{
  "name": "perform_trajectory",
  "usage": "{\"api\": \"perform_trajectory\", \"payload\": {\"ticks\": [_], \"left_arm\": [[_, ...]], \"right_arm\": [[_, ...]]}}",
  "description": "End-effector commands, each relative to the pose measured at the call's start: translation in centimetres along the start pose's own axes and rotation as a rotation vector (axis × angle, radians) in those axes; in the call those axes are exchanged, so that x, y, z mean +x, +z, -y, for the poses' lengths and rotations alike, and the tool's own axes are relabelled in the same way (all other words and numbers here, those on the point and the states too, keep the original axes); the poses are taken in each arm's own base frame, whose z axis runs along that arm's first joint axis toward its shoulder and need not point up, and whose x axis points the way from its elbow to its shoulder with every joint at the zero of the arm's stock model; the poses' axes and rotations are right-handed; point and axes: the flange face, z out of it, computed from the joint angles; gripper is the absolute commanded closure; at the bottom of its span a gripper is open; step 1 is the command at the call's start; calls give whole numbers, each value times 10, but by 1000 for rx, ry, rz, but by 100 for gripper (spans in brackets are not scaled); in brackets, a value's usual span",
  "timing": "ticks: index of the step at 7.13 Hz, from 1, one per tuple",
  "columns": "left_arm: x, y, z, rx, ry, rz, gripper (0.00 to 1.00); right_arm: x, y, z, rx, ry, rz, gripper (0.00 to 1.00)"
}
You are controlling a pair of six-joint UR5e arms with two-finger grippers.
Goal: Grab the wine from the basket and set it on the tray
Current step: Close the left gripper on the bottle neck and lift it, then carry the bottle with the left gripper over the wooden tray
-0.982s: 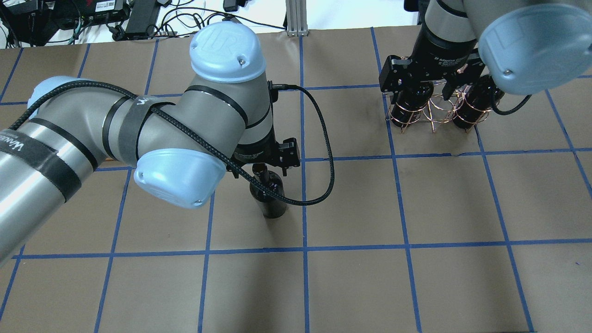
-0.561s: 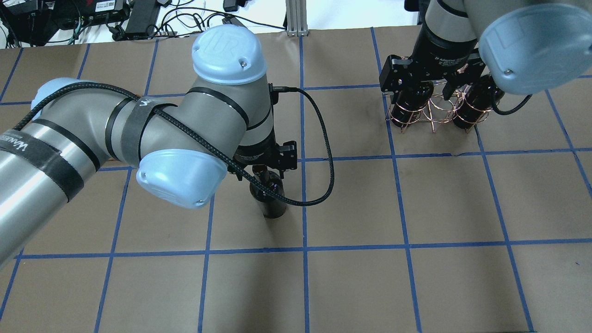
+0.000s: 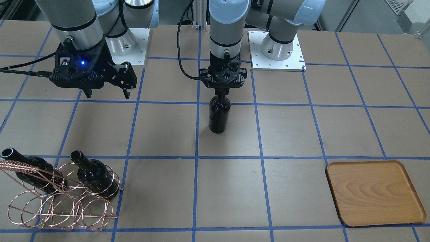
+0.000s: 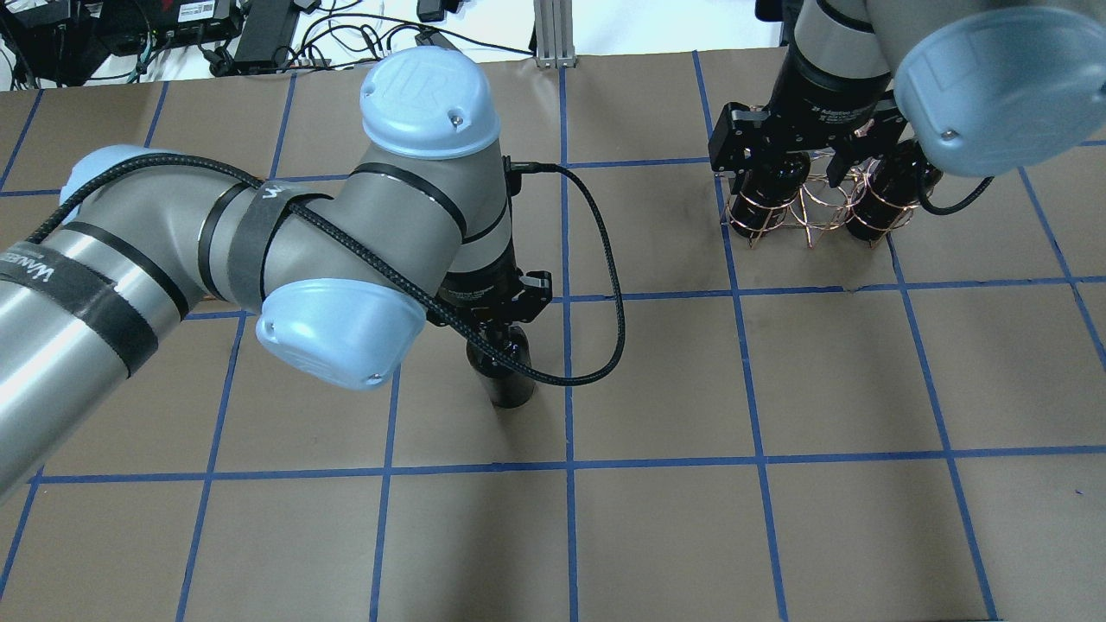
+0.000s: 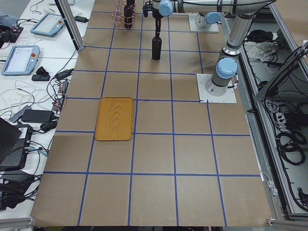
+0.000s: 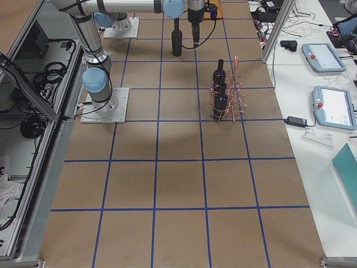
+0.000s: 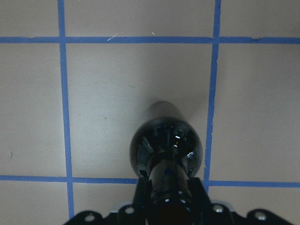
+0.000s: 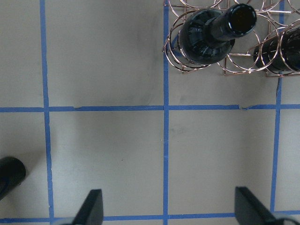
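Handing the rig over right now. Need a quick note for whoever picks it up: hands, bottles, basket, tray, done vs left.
Left hand: shut on the neck of one wine bottle, which is upright at mid-table, out of the basket.
Right hand: open, holding nothing, above the table near the basket.
Basket: a second bottle and a third bottle sit in its rings.
Tray: towards the table end on the robot's left, nothing on it.
Done: one bottle out of the basket and gripped.
Left: carry it to the tray, set it down, release.
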Motion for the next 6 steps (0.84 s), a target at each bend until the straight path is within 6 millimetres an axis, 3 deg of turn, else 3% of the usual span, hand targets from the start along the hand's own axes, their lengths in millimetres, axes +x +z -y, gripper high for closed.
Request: {"api": "perform_trajectory", "payload": {"ticks": [1,2,4,6], "left_arm": [[-3,-14,-4,27,3,-10,100],[-15,-48,1,96,40,-10,100],[-80,-114,30,118,70,-3,100],[-128,-147,42,124,67,13,100]], "right_arm": [[0,0,0,-1,0,0,0],[0,-1,0,1,1,0,0],[0,-1,0,2,1,0,0],[0,-1,0,5,2,0,0]]}}
